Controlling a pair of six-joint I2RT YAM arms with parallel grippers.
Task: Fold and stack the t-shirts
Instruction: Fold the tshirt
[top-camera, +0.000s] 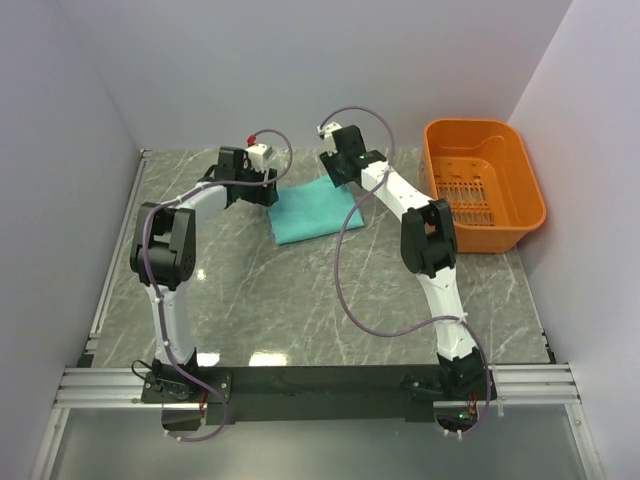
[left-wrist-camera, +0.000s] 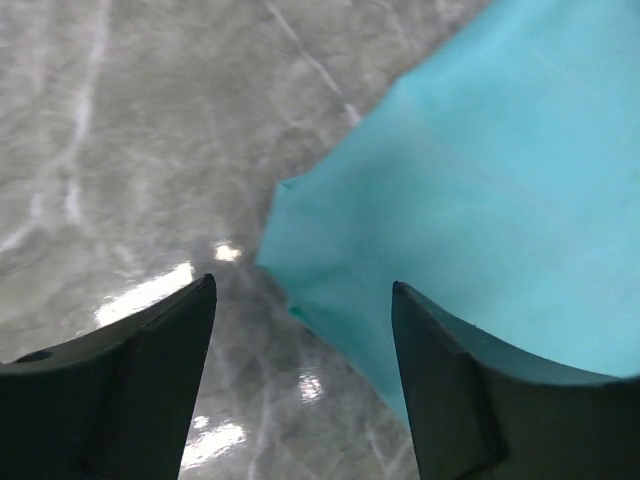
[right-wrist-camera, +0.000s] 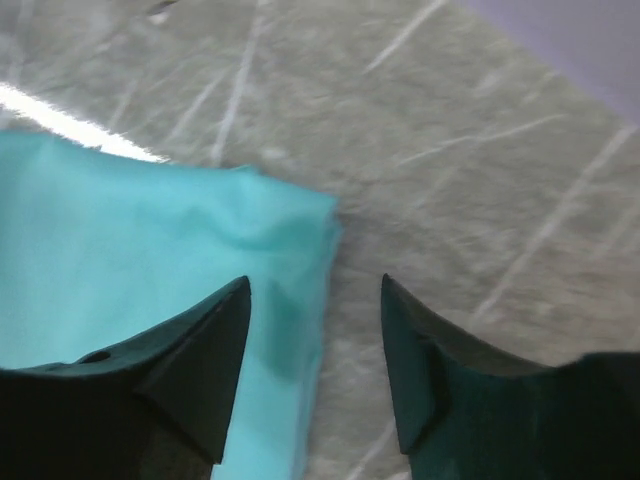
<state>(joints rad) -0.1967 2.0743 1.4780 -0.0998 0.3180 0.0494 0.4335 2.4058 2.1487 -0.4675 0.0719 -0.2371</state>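
One teal t-shirt (top-camera: 312, 211) lies folded into a flat rectangle on the grey marbled table, toward the back middle. My left gripper (top-camera: 262, 185) hovers at its far left corner, jaws open, with that corner of the t-shirt (left-wrist-camera: 480, 190) lying loose between and ahead of the fingers (left-wrist-camera: 150, 370). My right gripper (top-camera: 337, 172) is over the far right corner, also open; the t-shirt (right-wrist-camera: 150, 250) edge runs down between its fingertips (right-wrist-camera: 215, 340) without being pinched. Neither gripper (left-wrist-camera: 303, 290) (right-wrist-camera: 315, 285) holds cloth.
An orange plastic basket (top-camera: 485, 185) stands at the back right, close to the right wall. White walls close in the table on three sides. The arm bases sit on a metal rail along the near edge.
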